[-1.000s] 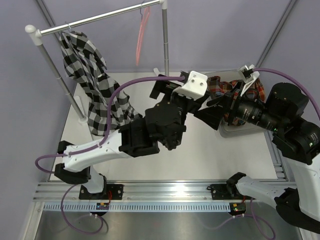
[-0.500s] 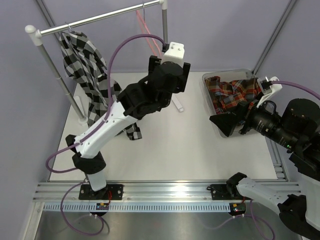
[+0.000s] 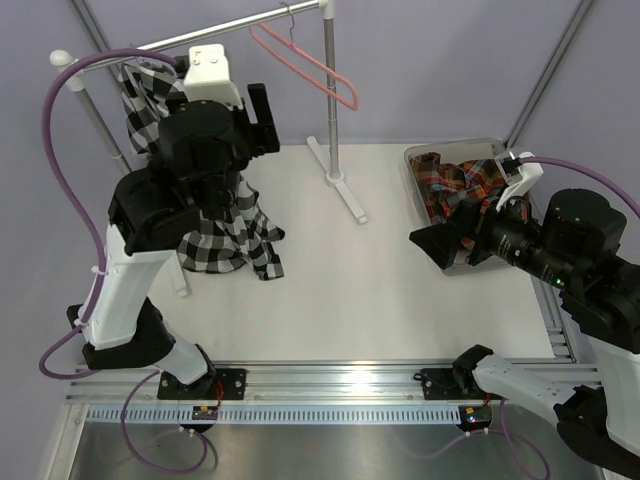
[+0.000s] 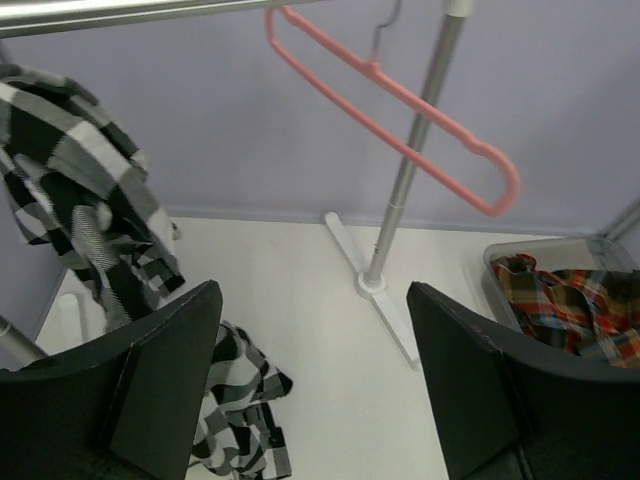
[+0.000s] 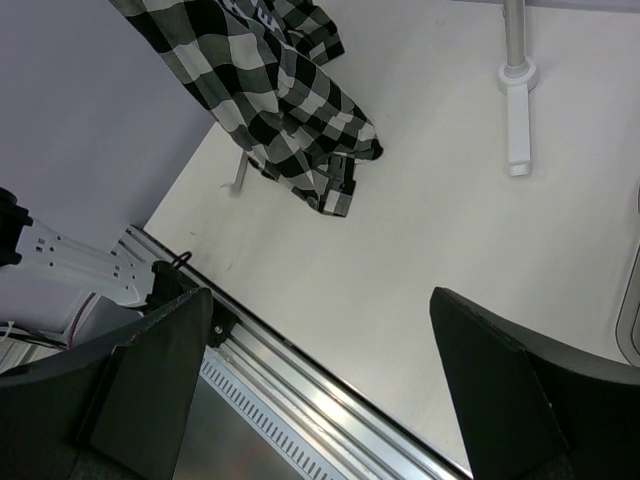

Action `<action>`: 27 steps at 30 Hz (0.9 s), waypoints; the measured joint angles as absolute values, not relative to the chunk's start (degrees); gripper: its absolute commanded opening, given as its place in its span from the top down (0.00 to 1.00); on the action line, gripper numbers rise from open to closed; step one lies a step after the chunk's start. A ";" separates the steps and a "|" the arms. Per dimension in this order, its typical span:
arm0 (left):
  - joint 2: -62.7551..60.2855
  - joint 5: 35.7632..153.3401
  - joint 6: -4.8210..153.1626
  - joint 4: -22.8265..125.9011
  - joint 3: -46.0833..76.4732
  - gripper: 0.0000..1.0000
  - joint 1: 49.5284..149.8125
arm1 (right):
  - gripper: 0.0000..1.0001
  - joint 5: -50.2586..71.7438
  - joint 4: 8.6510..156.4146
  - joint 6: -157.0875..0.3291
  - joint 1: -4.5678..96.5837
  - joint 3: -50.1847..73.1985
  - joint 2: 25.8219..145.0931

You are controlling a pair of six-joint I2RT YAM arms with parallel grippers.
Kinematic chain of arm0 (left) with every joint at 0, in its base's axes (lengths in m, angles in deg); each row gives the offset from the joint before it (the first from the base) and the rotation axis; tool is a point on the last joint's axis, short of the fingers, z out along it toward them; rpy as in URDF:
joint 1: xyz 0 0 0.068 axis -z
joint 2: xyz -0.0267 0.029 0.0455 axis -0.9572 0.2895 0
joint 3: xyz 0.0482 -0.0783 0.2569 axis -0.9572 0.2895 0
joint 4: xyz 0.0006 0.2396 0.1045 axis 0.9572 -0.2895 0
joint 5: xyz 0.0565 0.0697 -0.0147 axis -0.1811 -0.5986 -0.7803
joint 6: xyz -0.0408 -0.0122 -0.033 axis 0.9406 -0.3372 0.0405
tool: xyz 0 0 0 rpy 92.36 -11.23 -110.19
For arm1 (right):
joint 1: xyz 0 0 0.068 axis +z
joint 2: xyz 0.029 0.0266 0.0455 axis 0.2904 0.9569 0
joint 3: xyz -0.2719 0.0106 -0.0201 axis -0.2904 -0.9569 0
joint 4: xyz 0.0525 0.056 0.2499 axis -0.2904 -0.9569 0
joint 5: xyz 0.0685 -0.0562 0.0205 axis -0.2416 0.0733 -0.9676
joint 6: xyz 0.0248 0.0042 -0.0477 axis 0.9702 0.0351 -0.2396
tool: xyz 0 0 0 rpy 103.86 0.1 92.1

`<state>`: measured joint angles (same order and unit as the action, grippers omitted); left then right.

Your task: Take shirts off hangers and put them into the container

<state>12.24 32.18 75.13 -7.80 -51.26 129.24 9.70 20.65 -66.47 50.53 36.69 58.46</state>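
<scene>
1. Swinging away from the container side, the left gripper (image 4: 312,298) now sits high at the left end of the silver rail (image 3: 240,28), close to the black-and-white shirt (image 3: 225,235). A second ago it was stretched across the table (image 3: 380,300) beside the other arm
2. Its jaws stand wide with nothing between them, only a touch narrower than a second ago, and they touch no fabric yet
3. The right gripper (image 5: 320,300) hovers over the container's near-left corner, jaws spread fully and empty
4. The plaid shirt (image 3: 470,185) lies crumpled inside the container, free of both grippers, so that half of the job looks done
5. The pink hanger (image 3: 310,65) hooks bare on the rail, slanting out to the right where it hung nearly straight down a second ago. It is probably swinging
6. The black-and-white shirt hangs from the rail's left end with its tail pooled on the table. Its own hanger is hidden under the cloth
7. By my reckoning the task is about halfway, and the left arm is lining up to work this second shirt loose
</scene>
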 measured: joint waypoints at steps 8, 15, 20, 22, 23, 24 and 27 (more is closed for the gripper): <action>9.81 35.99 76.61 -11.38 -46.80 0.18 121.97 | 0.01 8.91 20.02 -65.77 50.53 37.45 58.26; 9.81 38.83 77.44 -12.56 -45.47 0.18 116.26 | 0.00 8.21 19.75 -65.36 50.53 38.46 57.70; 9.86 41.65 77.44 -12.35 -45.12 0.18 111.93 | 0.01 8.17 19.60 -65.25 50.53 38.85 57.70; 9.92 42.63 77.44 -12.08 -44.97 0.18 110.08 | 0.01 8.19 19.21 -65.25 50.53 39.07 57.72; 10.03 43.22 77.44 -11.95 -44.90 0.18 109.03 | 0.01 8.19 18.84 -65.27 50.53 39.35 57.78; 10.21 43.75 77.49 -11.73 -44.82 0.18 108.35 | 0.01 8.19 18.66 -65.27 50.53 39.55 57.83; 10.82 44.93 77.66 -10.92 -44.12 0.19 106.97 | 0.01 8.21 18.18 -65.27 50.53 40.03 57.98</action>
